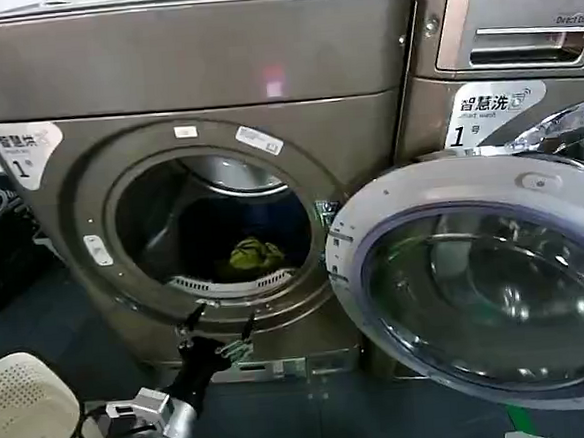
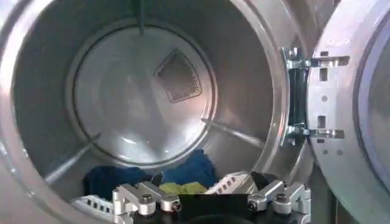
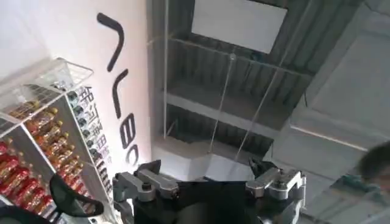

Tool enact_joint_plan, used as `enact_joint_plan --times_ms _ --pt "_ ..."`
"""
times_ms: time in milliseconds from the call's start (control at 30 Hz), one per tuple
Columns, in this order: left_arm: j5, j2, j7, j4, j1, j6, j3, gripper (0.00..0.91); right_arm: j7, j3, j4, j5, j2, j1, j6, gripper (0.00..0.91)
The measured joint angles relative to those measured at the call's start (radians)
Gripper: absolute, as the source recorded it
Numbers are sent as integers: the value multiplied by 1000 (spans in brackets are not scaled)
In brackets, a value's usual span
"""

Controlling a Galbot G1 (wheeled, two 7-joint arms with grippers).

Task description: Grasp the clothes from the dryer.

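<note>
Head view, dryer: I see the dryer (image 1: 199, 185) with its porthole door (image 1: 487, 286) swung fully open to the right, so the drum is reachable.
Head view, clothes: the clothes (image 1: 254, 254) lie on the drum floor near the front lip, a small yellow-green bundle with dark blue fabric touching it.
Head view, left gripper: my left gripper (image 1: 218, 329) sits below the porthole rim, just outside the opening, fingers spread apart and empty.
Head view, surroundings: an LG machine (image 1: 509, 23) stands to the right and a white basket (image 1: 25, 418) is near my left arm.
Left wrist view, drum: I look straight into the drum; the left gripper (image 2: 210, 198) has its fingers apart, and the yellow-green clothes (image 2: 183, 187) show just past them, next to a dark blue fabric (image 2: 192, 169).
Right wrist view, right gripper: the right gripper (image 3: 207, 185) points up towards a ceiling and a shelf of bottles (image 3: 36, 140), parked away from the dryer, fingers apart and holding nothing.
Progress: door open and arm lined up; I judge the reach into the drum, the closing on the cloth and the pull-out are all not yet done.
</note>
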State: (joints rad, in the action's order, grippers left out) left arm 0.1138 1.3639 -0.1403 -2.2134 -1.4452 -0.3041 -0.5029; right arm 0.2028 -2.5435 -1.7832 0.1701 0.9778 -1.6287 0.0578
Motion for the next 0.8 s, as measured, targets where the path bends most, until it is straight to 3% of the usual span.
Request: enact_joint_plan --times_ms 800 --pt "3 -1 0 -1 2 -9 -2 907 6 -1 -2 -1 2 0 5 907"
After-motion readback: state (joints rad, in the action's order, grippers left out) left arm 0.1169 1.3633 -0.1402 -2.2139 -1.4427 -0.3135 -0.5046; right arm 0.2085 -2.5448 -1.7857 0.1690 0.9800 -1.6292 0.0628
